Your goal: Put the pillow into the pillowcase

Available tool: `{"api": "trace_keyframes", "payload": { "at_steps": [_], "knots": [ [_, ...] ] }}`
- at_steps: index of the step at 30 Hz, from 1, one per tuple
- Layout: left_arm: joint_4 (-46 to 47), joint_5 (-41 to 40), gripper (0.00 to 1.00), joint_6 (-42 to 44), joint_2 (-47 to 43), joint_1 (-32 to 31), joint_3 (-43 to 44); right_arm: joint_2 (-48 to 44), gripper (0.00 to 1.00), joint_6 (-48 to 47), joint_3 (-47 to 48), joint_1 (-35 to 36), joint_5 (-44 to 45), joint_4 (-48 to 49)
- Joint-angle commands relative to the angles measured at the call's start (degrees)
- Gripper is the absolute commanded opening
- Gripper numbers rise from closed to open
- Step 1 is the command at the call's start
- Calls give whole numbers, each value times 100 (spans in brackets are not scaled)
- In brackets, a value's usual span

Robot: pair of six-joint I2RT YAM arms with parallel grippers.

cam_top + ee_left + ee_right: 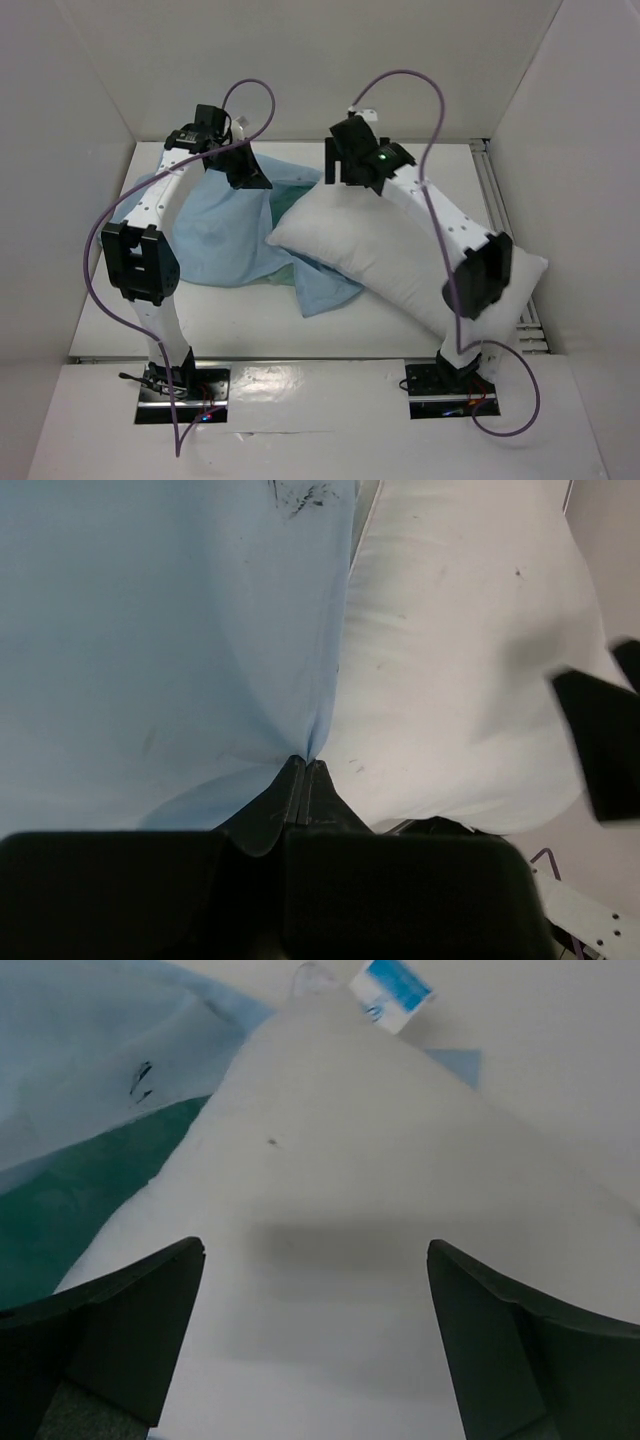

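Lying on white table (pixel 250 322), white walls (pixel 300 70) around — pillow (pixel 400 250), pillowcase (pixel 215 240). Left gripper (pixel 304 770) pinches pillowcase; right gripper (pixel 315 1248) spread wide over pillow.

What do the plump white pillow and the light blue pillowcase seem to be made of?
Plump white pillow: matte fabric, probably over soft filling; it bulges and wrinkles.
Light blue pillowcase: thin, limp matte cloth, perhaps cotton; it drapes in soft folds.

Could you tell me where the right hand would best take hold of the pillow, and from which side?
Probably the far, labelled corner of the pillow, from above: there it tapers thin enough to pinch, whereas its middle is plump. The open right hand hangs over that end, beside the pillowcase.
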Motion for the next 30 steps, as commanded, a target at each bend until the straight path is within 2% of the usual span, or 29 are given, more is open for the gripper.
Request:
{"api": "trace_keyframes", "payload": {
  "at_steps": [1,3,6,7,8,9,10,11,13,17,18,20,21,25,30],
  "knots": [
    [35,64,0,148,-253,30,71,1120,100,587,1056,-110,-683,-777],
    [35,64,0,148,-305,30,71,1297,100,885,1146,-111,-834,-831],
    [35,12,0,148,-306,30,-34,1149,99,1203,375,-180,-1151,-43],
    [35,-49,0,148,-367,30,-87,1148,94,1360,137,-285,-1212,203],
    [35,-50,0,148,-368,30,-88,1148,83,1362,-196,-356,-1369,580],
    [35,-50,0,148,-368,30,-88,1148,62,1362,-269,-409,-1371,662],
    [35,-50,0,148,-368,30,-148,1148,7,1362,-269,-488,-1371,663],
    [35,-50,0,201,-368,82,-149,1018,0,1362,-269,-489,-1319,663],
    [35,-50,0,201,-368,82,-88,658,0,977,-453,-489,-1213,741],
    [-26,55,0,253,-368,82,26,-1036,0,247,-1541,-803,-1633,1522],
    [-26,56,0,254,-368,82,79,-1762,0,89,-1953,-935,-2218,1872],
    [-87,108,0,254,-368,82,79,-2303,0,-192,-2080,-1399,-2600,1946],
    [-88,108,0,254,-368,82,79,-2584,0,-359,-2080,-1551,-3228,1737],
    [-88,214,0,307,-368,135,79,-2649,0,-1080,-1562,-1798,-4565,910],
    [-88,267,0,307,-368,135,79,-2543,0,-1591,-1744,-1737,-5789,400]
  ]
}}
